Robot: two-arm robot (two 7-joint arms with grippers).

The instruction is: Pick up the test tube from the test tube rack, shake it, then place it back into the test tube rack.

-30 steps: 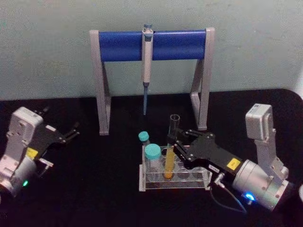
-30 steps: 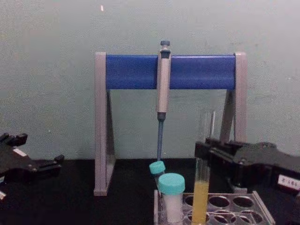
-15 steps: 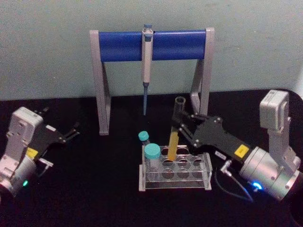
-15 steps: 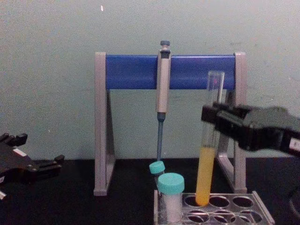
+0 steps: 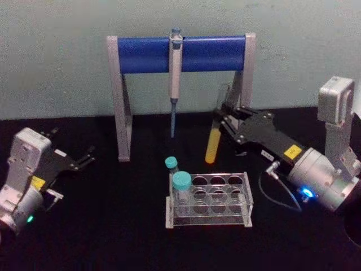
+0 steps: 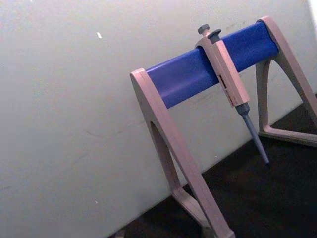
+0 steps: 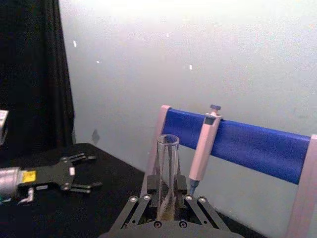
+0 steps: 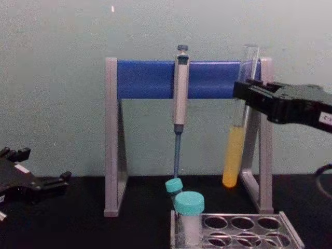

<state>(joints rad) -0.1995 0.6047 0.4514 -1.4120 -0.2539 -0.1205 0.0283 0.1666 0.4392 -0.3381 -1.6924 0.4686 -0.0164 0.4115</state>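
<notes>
I hold the right end effector (image 5: 221,116) clamped on the upper glass of the slim clear yellow-filled test tube (image 5: 212,148), clear above the clear holed plastic rack (image 5: 225,218); light, slick, brittle, I judge; left end effector (image 5: 87,156) parked open, well left of it.

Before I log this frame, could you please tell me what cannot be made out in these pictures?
- Chest view: the base of the test tube rack is cut off by the bottom edge.
- Right wrist view: the liquid in the test tube is hidden behind the right gripper, whose jaws are shut on it.
- Head view: the label on the left gripper, parked on the left, is too small to read.
</notes>
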